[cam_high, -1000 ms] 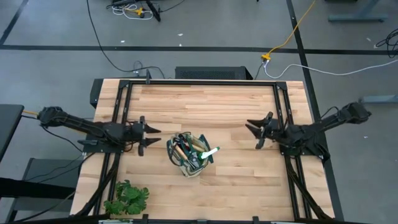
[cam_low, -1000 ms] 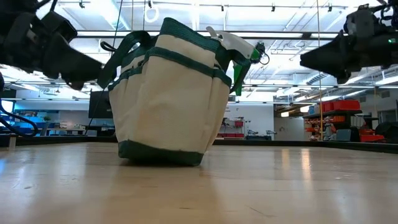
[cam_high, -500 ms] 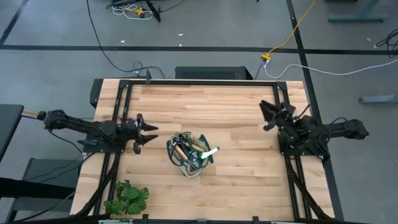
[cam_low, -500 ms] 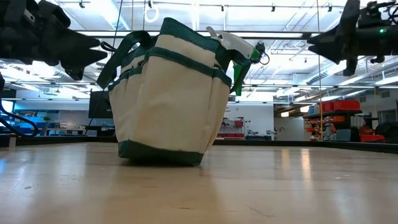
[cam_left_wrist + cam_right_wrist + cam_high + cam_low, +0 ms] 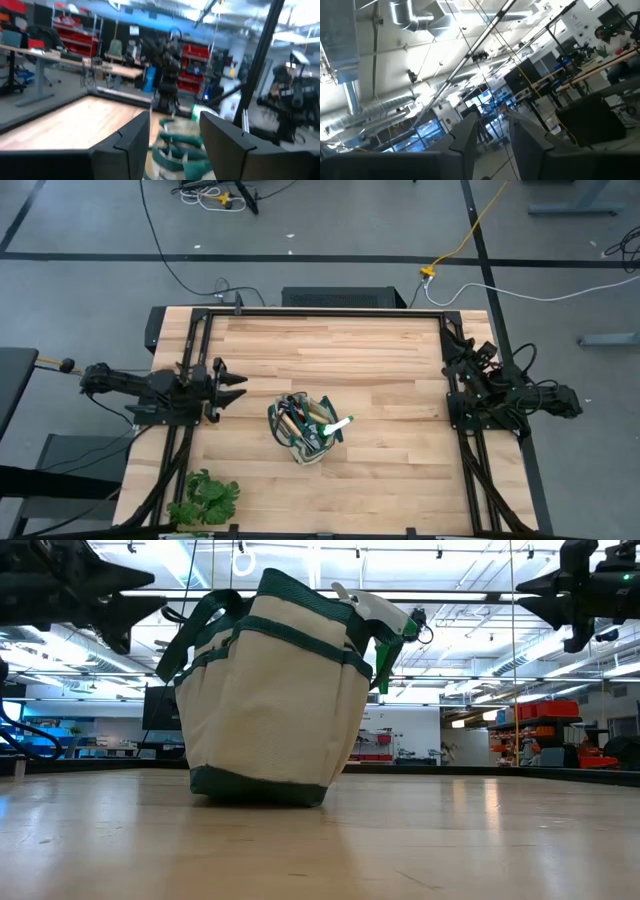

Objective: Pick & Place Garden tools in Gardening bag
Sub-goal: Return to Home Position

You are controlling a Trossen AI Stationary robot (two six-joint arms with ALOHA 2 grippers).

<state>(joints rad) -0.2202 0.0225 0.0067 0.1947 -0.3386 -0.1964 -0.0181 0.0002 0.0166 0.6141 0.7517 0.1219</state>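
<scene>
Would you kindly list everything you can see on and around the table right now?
bag: one, beige with green trim, upright mid-table
spray bottle: one, green with white nozzle, sticking out of the bag
wooden handles: count unclear, brown, inside the bag
plant: one, green, table's front-left corner
table: one, light wood
cables: several, black and yellow, floor beyond the table
left tool: one, dark, open, near the table's left edge
right tool: one, dark, open, raised at the right edge
</scene>
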